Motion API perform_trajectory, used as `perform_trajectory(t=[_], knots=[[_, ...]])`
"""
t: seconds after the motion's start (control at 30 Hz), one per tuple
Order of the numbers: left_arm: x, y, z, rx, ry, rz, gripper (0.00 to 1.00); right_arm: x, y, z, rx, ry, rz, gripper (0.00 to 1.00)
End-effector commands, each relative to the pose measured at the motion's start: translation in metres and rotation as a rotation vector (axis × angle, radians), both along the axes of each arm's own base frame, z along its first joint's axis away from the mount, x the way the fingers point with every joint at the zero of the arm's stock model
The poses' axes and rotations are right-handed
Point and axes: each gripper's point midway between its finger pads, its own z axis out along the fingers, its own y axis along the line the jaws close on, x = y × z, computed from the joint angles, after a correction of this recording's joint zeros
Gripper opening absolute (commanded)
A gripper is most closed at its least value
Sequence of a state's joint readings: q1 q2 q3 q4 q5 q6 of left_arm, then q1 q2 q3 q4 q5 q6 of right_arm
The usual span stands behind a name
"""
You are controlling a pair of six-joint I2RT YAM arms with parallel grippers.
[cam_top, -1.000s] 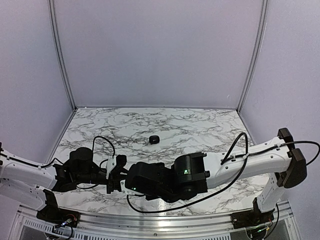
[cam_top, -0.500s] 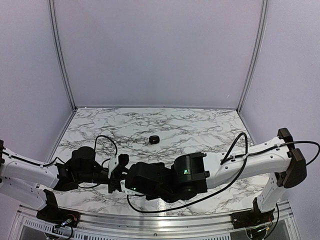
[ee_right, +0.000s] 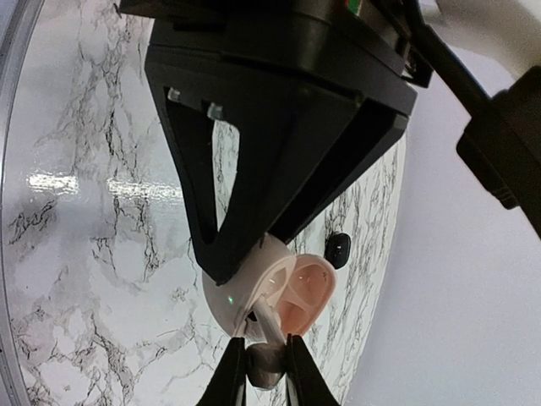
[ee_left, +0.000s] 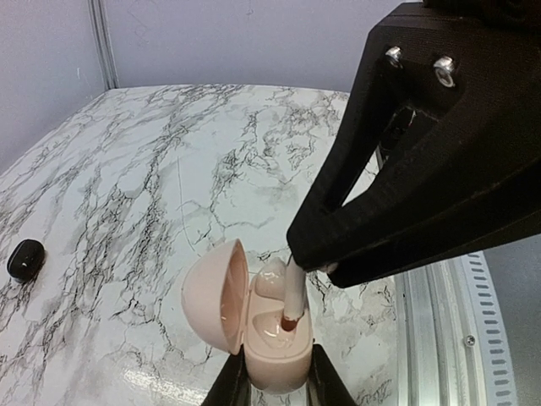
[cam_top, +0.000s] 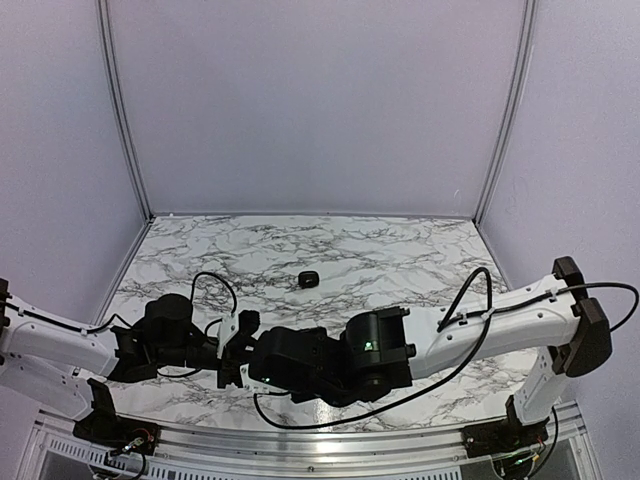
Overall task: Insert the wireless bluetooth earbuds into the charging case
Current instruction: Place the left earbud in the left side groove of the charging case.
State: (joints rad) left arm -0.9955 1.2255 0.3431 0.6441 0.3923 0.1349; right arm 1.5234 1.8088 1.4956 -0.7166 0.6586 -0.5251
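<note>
My left gripper (ee_left: 270,381) is shut on the base of the charging case (ee_left: 270,355), a pale pink pebble held upright above the table with its lid (ee_left: 215,296) hinged open to the left. My right gripper (ee_right: 264,348) is shut on a pale earbud (ee_right: 267,369) with a white stem. It comes in from the upper right in the left wrist view, and the stem (ee_left: 293,298) stands with its tip in the near well. A pale rounded earbud (ee_left: 272,277) sits in the far well. In the top view both grippers (cam_top: 240,358) meet and hide the case.
A black rounded lump (cam_top: 309,278) lies alone on the marble table (cam_top: 400,250), far behind the grippers; it also shows in the left wrist view (ee_left: 25,258) and the right wrist view (ee_right: 337,248). The table's metal front rail (ee_left: 439,330) is well clear of the case.
The two grippers have closed in on each other very slightly. The black lump has not moved.
</note>
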Motion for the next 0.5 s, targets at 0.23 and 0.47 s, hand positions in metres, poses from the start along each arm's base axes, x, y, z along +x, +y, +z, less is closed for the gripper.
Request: perform_trajectory(t=[0.23,0.47], knots=[[-0.003,-0.009,0.005,-0.009,-0.008,-0.035,0.0,-0.006,-0.002,-0.019,-0.081,-0.01,0.038,0.08],[-0.006,-0.01,0.004,-0.005,-0.008,-0.049,0.0,-0.008,-0.004,-0.025,-0.114,-0.03,0.063,0.09]])
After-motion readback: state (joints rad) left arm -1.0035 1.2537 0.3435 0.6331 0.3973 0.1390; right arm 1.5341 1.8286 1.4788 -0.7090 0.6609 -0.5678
